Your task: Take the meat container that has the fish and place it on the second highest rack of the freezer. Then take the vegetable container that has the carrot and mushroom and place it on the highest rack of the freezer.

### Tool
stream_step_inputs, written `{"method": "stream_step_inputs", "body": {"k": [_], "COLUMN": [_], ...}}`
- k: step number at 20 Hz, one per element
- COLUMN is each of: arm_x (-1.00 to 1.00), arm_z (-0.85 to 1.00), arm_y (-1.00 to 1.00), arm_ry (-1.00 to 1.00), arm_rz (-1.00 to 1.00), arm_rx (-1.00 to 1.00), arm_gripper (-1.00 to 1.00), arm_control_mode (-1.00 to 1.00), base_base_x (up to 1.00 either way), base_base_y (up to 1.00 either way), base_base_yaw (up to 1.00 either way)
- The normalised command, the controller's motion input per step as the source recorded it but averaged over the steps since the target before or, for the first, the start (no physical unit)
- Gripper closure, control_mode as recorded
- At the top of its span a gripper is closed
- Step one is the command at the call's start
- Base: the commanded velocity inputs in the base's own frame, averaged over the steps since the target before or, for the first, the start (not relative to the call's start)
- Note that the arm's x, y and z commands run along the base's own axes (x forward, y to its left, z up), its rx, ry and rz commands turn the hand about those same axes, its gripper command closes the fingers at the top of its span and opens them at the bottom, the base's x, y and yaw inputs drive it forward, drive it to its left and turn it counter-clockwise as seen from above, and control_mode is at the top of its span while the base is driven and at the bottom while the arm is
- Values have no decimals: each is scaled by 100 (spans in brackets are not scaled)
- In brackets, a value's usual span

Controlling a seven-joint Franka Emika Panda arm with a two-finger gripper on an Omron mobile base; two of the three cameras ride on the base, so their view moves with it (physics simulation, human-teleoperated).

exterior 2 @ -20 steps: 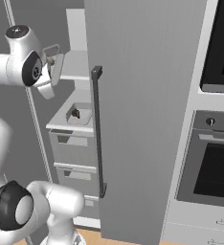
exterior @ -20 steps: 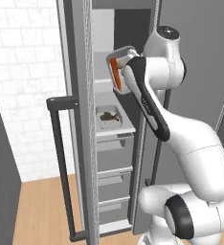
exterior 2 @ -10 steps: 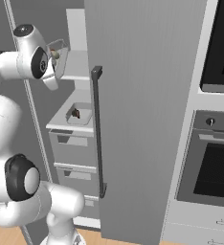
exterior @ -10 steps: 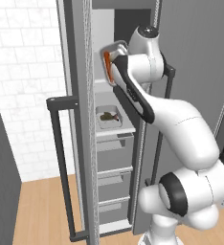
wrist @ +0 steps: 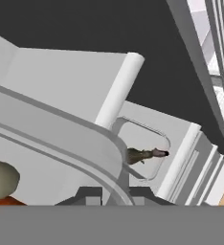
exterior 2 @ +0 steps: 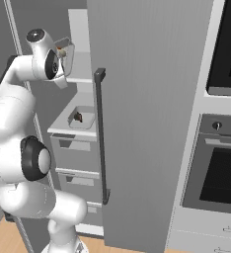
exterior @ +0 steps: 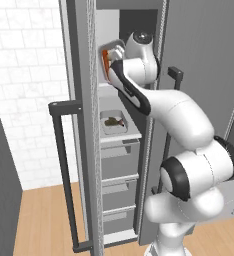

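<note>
Inside the freezer (exterior: 154,30), level with the highest rack (exterior 2: 80,79), the gripper (wrist: 111,194) clamps the tilted vegetable container (exterior: 107,61) with carrot (exterior: 105,62) and mushroom (wrist: 1,179). Below, the fish (exterior: 113,121) lies in its tray on the second highest rack (exterior: 131,134).

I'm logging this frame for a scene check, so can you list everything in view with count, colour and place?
freezer: one, grey, door swung open at left with a dark bar handle.
highest rack: one, pale grey, the upper shelf board.
second highest rack: one, pale grey, above the drawers.
meat container: one, clear grey, resting on the second highest rack.
fish: one, brown-olive, inside the meat container.
vegetable container: one, clear, held tilted at the level of the highest rack.
carrot: one, orange, in the vegetable container.
mushroom: one, beige-green, beside the carrot.
drawers: three, grey, stacked below the racks.
oven: one, black-fronted, far right.
end effector: one, white, clamped on the vegetable container's rim.
</note>
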Motion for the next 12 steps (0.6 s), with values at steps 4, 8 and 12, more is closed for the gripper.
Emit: {"method": "stream_step_inputs", "body": {"k": [4, 8, 12], "arm_x": [32, 19, 40], "arm_z": [-2, 0, 0], "arm_y": [24, 7, 0], "arm_ry": [-1, 0, 0], "arm_rz": [0, -2, -14], "arm_rx": [0, 0, 0], "arm_gripper": [100, 100, 100], "arm_control_mode": [-100, -100, -100], "base_base_x": [0, 0, 0], "base_base_y": [0, 0, 0], "base_base_yaw": [0, 0, 0]}}
